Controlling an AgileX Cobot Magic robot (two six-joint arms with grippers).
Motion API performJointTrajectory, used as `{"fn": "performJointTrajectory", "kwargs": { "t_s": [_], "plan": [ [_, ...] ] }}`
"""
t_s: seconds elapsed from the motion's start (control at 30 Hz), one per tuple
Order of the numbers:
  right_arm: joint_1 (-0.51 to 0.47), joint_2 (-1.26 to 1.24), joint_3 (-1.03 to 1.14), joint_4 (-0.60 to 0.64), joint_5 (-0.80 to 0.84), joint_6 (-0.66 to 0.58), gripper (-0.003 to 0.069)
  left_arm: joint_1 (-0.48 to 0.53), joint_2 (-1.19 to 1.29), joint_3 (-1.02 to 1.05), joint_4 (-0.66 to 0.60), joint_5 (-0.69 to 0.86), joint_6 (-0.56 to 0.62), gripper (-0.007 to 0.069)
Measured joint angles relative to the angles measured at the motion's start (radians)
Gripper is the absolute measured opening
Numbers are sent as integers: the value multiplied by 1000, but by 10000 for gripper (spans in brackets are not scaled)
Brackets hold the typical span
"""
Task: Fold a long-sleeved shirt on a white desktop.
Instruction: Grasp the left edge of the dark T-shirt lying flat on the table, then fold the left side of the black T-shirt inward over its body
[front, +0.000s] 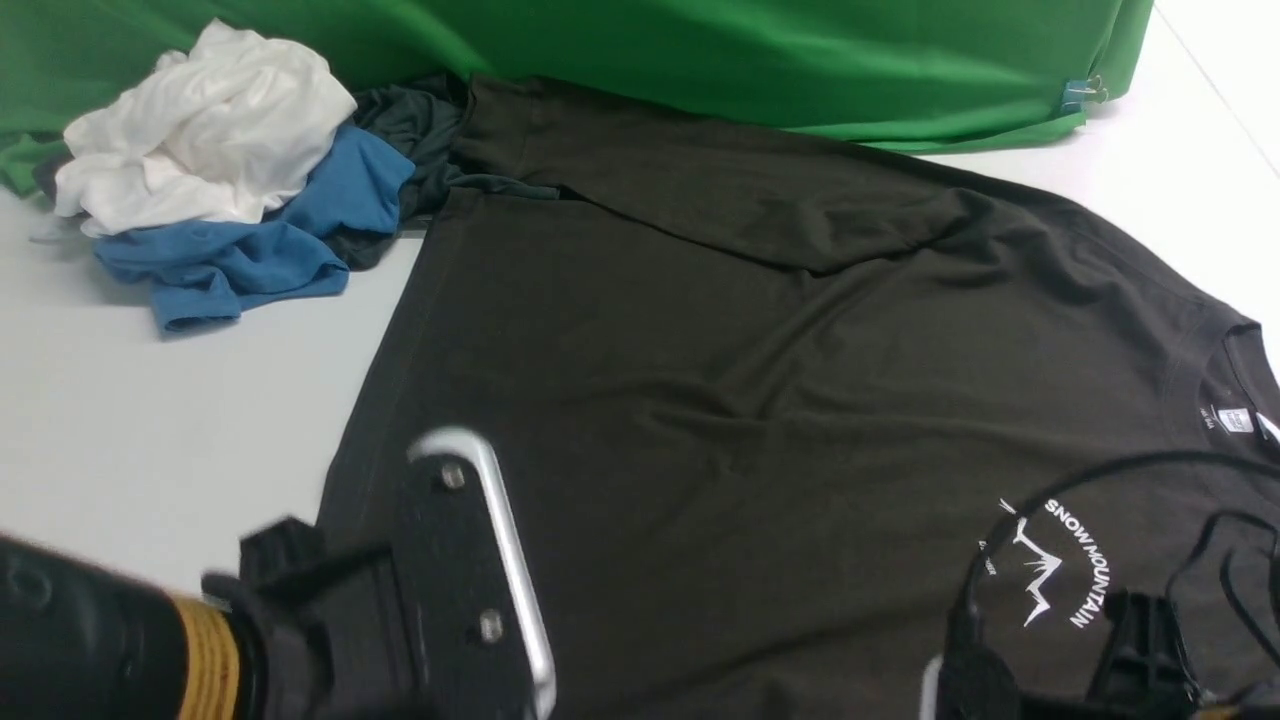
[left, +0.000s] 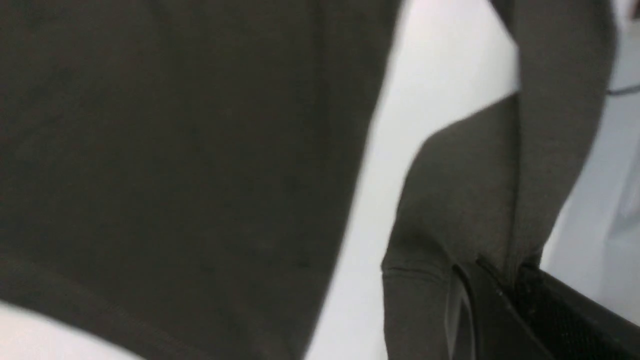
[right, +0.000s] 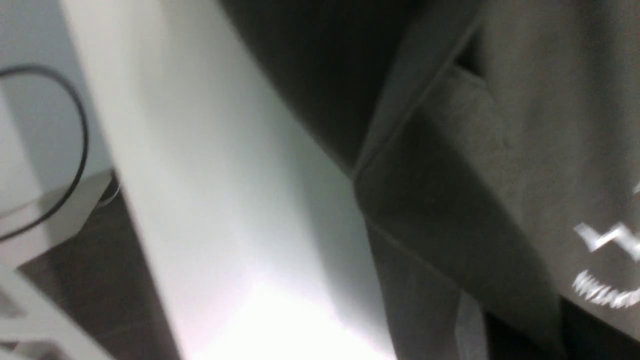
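The long-sleeved shirt (front: 760, 380) lies spread over the white desktop (front: 180, 400), with its white logo (front: 1050, 570) and neck label (front: 1232, 420) toward the right. My left gripper (front: 450, 600) hovers over the shirt's near left edge. In the left wrist view its jaws are shut on a lifted sleeve (left: 480, 200), and the left gripper (left: 505, 280) pinches a fold above the desktop (left: 430, 75). My right gripper (front: 1100, 660) is low beside the logo. In the blurred right wrist view, the right gripper (right: 500, 325) appears closed on dark fabric (right: 450, 210) near the logo (right: 605, 260).
A heap of white cloth (front: 200, 130), a blue garment (front: 270, 240) and a charcoal garment (front: 420, 130) sits at the back left. A green backdrop (front: 750, 50) runs along the far edge. Black cables (front: 1150, 470) loop over the right arm. The desktop's front edge (right: 125, 210) and dark floor (right: 90, 280) show.
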Motion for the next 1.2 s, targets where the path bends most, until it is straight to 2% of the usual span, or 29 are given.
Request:
{"fn": "performJointTrajectory", "kwargs": {
  "t_s": [0.03,0.17,0.33,0.47,0.73,1.2],
  "plan": [
    [-2,0,-1,0,0,0,34,6,3,-1,0,0,0,39],
    [-88,0,-11,-1,-63,1,34,151,79,-38,-8,-9,34,39],
    [-221,13,-11,11,-190,-35,34,304,178,-92,-111,-51,162,39],
    [-328,80,-12,38,-281,-85,34,397,274,-148,-164,-71,214,39],
    [-427,203,-34,41,-374,-112,34,477,416,-252,-163,-112,283,39],
    [-524,352,-136,42,-505,-121,34,508,577,-412,-4,-227,287,39]
  ]
}}
